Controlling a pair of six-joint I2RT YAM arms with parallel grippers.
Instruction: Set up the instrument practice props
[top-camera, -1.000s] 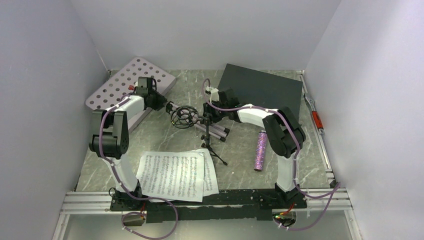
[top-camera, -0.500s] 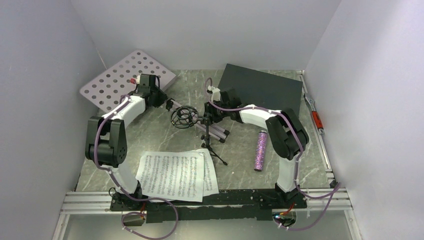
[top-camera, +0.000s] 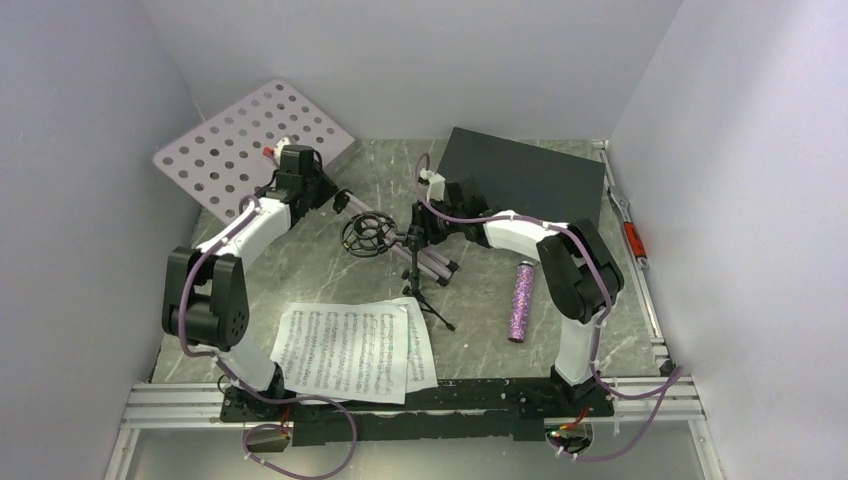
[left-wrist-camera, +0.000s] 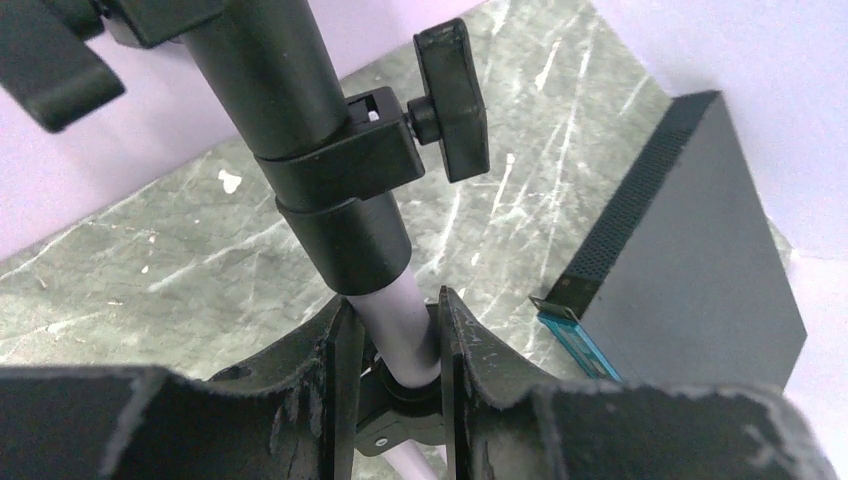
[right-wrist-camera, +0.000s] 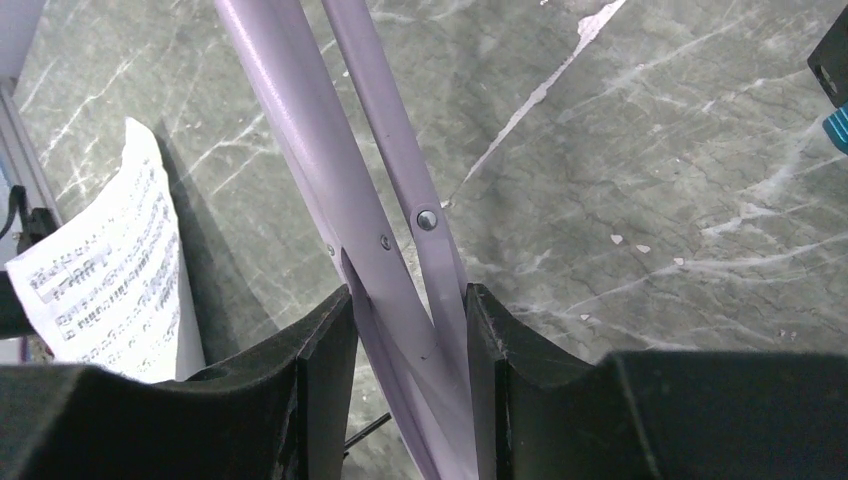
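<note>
Holds music stand (top-camera: 300, 125) tilted, holed plate (top-camera: 235, 150) at upper left of top view. Pinches lilac pole (left-wrist-camera: 375, 300) under black clamp (left-wrist-camera: 335, 165) with left gripper (left-wrist-camera: 395, 312). Pinches folded legs (right-wrist-camera: 300, 130), frame middle, with right gripper (right-wrist-camera: 410, 300). Seems light, stiff, smooth, top-heavy. Best held on pole, not plate.

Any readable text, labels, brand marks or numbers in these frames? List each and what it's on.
No words or numbers can be read.
sheet-music pages: printed staves and notes only; any title is too small to read.
dark box: the teal tab on its end has no legible print.
</note>
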